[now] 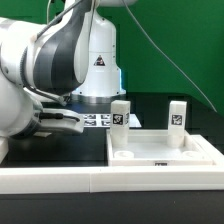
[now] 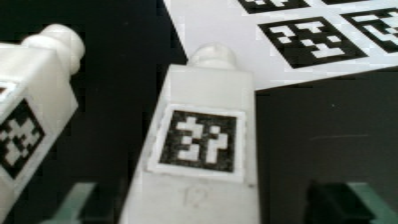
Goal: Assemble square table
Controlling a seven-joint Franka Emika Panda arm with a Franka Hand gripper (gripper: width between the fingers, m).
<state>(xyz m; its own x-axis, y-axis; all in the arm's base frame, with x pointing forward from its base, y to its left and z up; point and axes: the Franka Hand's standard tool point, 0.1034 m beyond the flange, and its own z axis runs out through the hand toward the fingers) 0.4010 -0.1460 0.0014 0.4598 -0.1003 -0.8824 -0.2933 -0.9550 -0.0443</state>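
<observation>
The white square tabletop [image 1: 160,152] lies on the black table at the exterior view's right, recessed side up. Two tagged white legs [image 1: 120,112] [image 1: 177,115] stand upright at its far corners. In the wrist view a third white leg [image 2: 205,130] lies on the black surface, its tag facing up. My gripper [image 2: 210,200] is open and straddles this leg's lower end, with a dark gap on each side between the leg and the fingers [image 2: 71,203]. A fourth leg [image 2: 36,100] lies beside it. In the exterior view my gripper [image 1: 65,122] is low at the left, and both lying legs are hidden there.
The marker board [image 2: 320,35] lies just beyond the lying legs and also shows in the exterior view [image 1: 100,120], by the robot base [image 1: 97,70]. A long white rail [image 1: 110,180] borders the near edge of the black surface.
</observation>
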